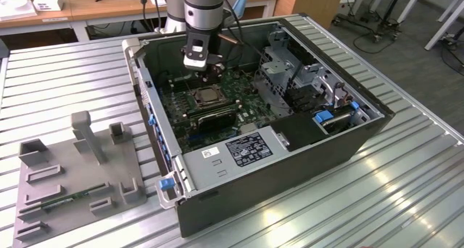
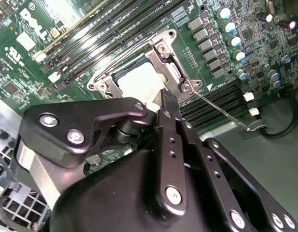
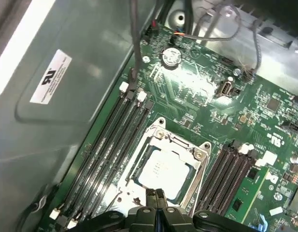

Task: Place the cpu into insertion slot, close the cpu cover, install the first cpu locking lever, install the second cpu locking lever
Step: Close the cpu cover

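I judge I am at the lever stage. The cpu (image 3: 163,174) lies flat in the insertion slot (image 3: 138,168). The cpu cover (image 3: 199,154) looks folded down around it, with the chip's pale top showing through its window. My gripper (image 3: 158,197) hangs just over the cover's near edge, fingers pressed together with nothing between them, set to push and not to pinch.

In the second wrist view 1 thin wire lever (image 2: 221,110) stands out from the cover's corner. It slants away over the board and is clearly not hooked down. A 2nd wire (image 2: 124,50) runs along the cover's opposite side; I cannot tell whether it is latched.

As I judge it, this step calls for my closed fingertips to be set against the free wire. They must carry it down and sideways under its catch without sliding off so slim a rod or pressing on the chip.

In the exterior view, taking the cpu as centre, my gripper is at 12 o'clock and a black block (image 1: 215,120) sits just beside at 6 o'clock. The power supply box (image 1: 243,147) is at 5 o'clock and the metal drive cage (image 1: 279,68) at 3 o'clock. A grey fixture plate (image 1: 80,172) lies on the slatted table (image 1: 73,79) at 8 o'clock, outside the computer case (image 1: 290,177).

Memory slots (image 3: 105,145) crowd the socket on 2 sides, and a black cable (image 2: 279,131) lies near the wire's free end.
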`<state>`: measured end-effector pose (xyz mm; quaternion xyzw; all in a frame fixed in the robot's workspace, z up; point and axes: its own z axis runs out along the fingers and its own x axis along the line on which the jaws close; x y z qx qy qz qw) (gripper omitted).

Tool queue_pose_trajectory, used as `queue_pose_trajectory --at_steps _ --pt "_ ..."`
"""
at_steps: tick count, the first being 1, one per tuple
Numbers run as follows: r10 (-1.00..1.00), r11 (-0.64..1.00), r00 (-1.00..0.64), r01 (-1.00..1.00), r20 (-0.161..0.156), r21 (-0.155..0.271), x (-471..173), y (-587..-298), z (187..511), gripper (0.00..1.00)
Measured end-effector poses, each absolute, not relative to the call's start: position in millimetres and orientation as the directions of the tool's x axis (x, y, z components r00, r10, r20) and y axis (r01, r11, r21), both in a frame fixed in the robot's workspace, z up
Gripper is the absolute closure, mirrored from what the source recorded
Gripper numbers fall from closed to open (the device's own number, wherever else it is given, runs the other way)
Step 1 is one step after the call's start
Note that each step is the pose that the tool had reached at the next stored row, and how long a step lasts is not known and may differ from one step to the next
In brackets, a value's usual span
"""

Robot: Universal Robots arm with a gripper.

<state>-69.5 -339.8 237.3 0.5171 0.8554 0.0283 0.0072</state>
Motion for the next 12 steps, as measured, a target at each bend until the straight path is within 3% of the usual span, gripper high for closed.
queue_pose_trajectory --at_steps 12 --pt "0.831 0.554 -0.555 0.831 0.017 0.056 -69.5 -339.8 237.3 0.89"
